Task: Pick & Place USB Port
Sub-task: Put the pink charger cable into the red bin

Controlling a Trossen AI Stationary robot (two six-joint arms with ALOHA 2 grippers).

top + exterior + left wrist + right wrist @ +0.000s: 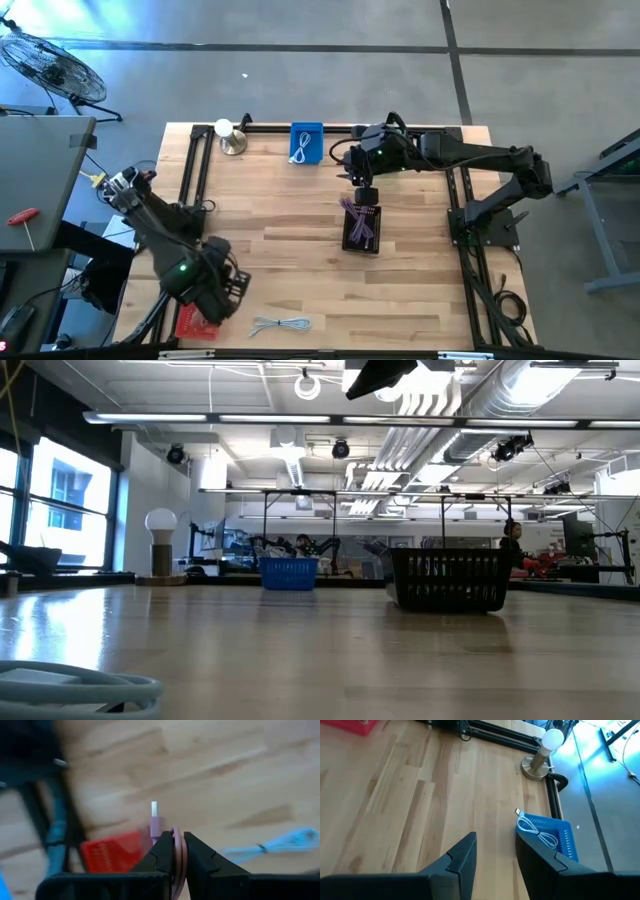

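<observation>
My left gripper point(179, 851) is at the table's near left corner, shut on a pink USB cable point(176, 836), and stands over the edge of a red basket point(112, 852); the high view shows the gripper point(215, 290) and the basket point(195, 322). A light blue cable point(282, 324) lies flat on the table to the right of it. My right gripper point(495, 855) is open and empty, high over bare wood beyond a black basket point(361, 225) of purple cables near the table's middle. A blue basket point(306, 142) at the far edge holds a white cable point(539, 831). My left gripper pinches the pink cable's coiled strands point(177, 842) between its two fingers. The pale plug end point(154, 810) sticks out past the fingertips. The cable is lifted clear of the table, above the red basket's edge; the fingers hide the rest of it.
A small lamp point(232, 135) stands at the far edge, left of the blue basket. Black frame rails point(195, 170) run along the table's left, far and right sides. Bare wood point(290, 250) lies between the red and black baskets.
</observation>
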